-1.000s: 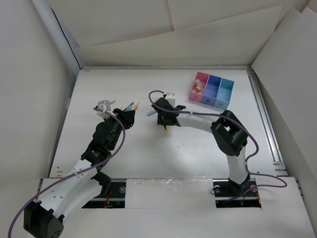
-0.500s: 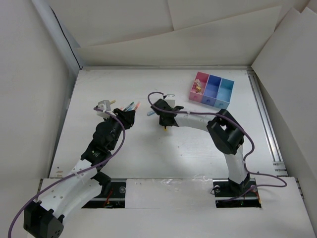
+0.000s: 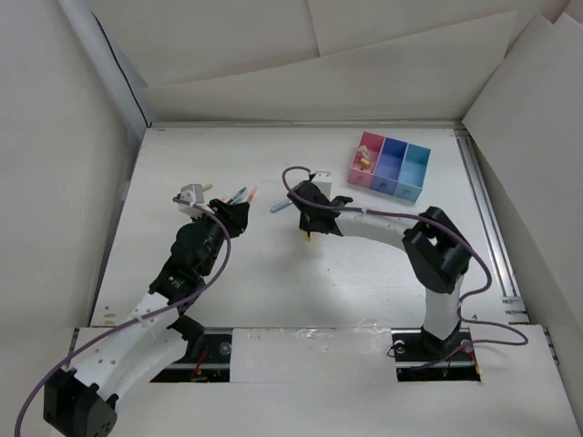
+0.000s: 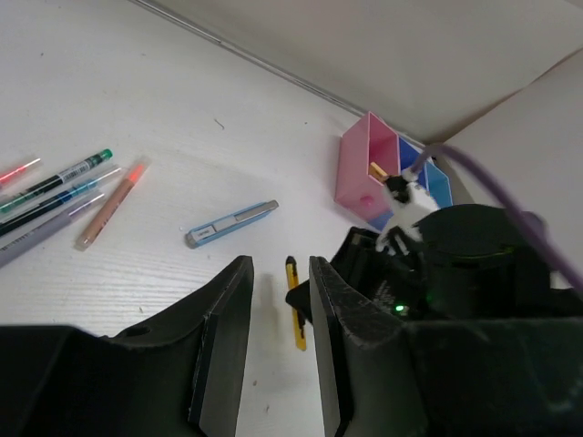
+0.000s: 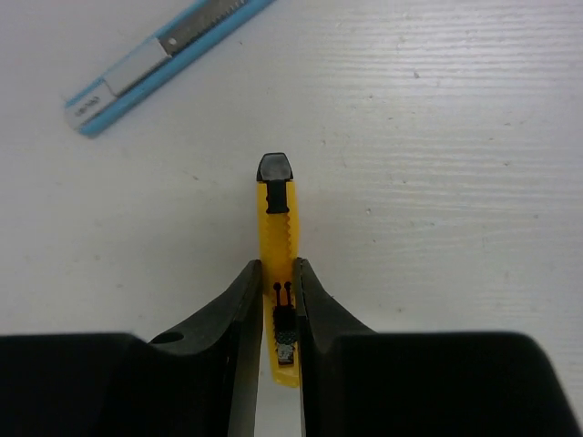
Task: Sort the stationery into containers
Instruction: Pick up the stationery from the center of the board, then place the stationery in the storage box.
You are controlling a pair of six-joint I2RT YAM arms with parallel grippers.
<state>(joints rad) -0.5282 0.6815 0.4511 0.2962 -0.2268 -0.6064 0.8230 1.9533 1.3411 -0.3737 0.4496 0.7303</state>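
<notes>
counting only the small pieces (image 3: 364, 162) in the pink square plastic bin (image 4: 355, 168) as sorted, the slim yellow plastic cutter (image 5: 275, 218) is clamped on the white table (image 3: 273, 291) by the right gripper (image 5: 276, 273), the left gripper (image 4: 279, 269) is held slightly apart and empty, and thin coloured pens (image 4: 64, 196) are left loose.

The yellow plastic cutter (image 5: 275, 218) is lying on the white table (image 3: 273, 282), between the fingers of the right gripper (image 5: 276, 267). The light-blue plastic cutter (image 5: 164, 64) is lying just behind it, leftward. The three joined plastic bins (image 3: 390, 166) are sitting far right.

a robot lab bench: white table (image 3: 273, 291) boxed in by plain white boards (image 3: 364, 64).
</notes>
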